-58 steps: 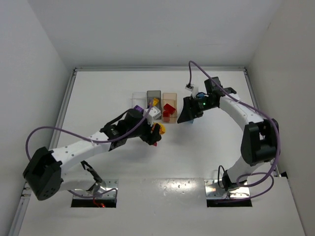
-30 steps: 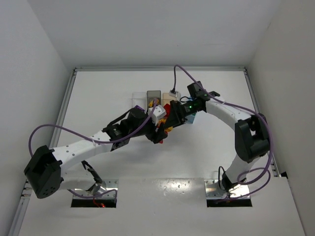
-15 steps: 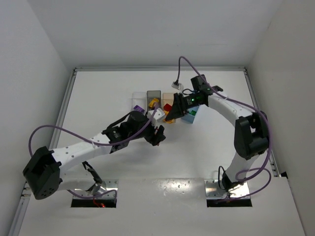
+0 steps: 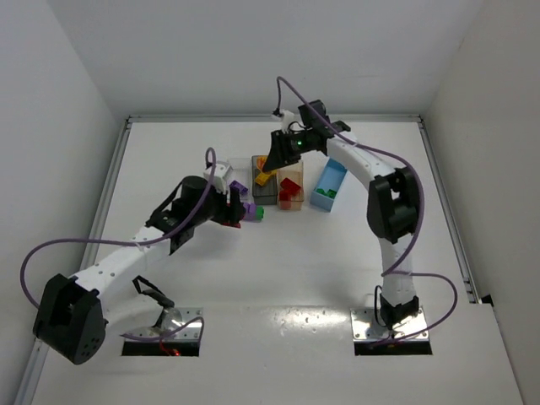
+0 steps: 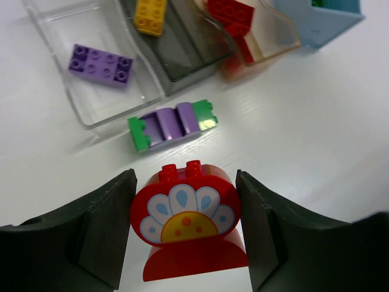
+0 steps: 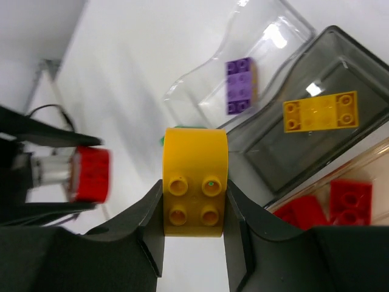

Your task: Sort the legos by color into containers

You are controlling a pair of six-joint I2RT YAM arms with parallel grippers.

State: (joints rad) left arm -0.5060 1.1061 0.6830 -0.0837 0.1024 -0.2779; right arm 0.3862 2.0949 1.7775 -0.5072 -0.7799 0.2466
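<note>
Right tool point(image 6: 194, 196), having shut on the yellow brick point(image 6: 194, 152) where the arms met, now holds it over the smoky grey bin point(image 6: 267, 159); release looks next. Left tool point(image 5: 185, 177), drawn back and half-closed, grips the red flower brick point(image 5: 185, 222), which is due for the tan bin point(image 5: 270, 30). A purple-and-green brick point(image 5: 173, 123) lies unsorted on the worktop point(image 5: 304, 152).

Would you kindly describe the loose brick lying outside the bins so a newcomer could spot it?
In the row of four bins at the table's far middle, take the clear bin at the left end. The brick lies just before it: purple with green ends, neither binned nor gripped.
</note>
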